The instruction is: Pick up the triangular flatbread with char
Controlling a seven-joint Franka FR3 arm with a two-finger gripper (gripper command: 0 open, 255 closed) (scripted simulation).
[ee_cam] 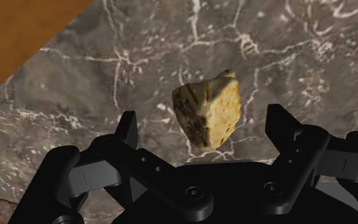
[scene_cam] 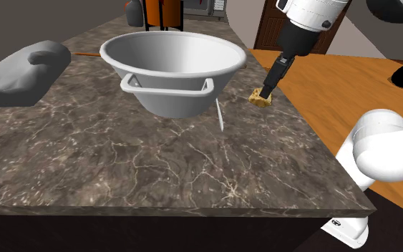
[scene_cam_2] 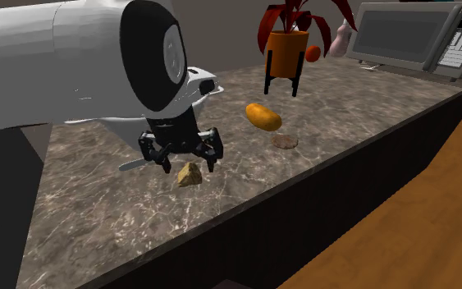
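Note:
The triangular flatbread [scene_cam: 259, 98] is a small tan wedge with dark char marks. It lies on the dark marbled counter [scene_cam: 121, 157] close to the edge at the shoulder view's right. My black gripper [scene_cam: 268, 89] hangs just above it, open. In the wrist view the flatbread [ee_cam: 209, 116] sits between the two fingers [ee_cam: 128, 127], with a gap on each side. From the second exterior view the gripper [scene_cam_2: 189, 162] stands directly over the flatbread [scene_cam_2: 189, 175].
A large white bowl with handles [scene_cam: 171, 68] stands just left of the flatbread, with a thin white utensil [scene_cam: 219, 114] beside it and a grey lumpy object [scene_cam: 21, 71] further left. An orange loaf [scene_cam_2: 263, 116], a brown disc [scene_cam_2: 285, 141] and a potted plant [scene_cam_2: 286, 49] lie further along the counter.

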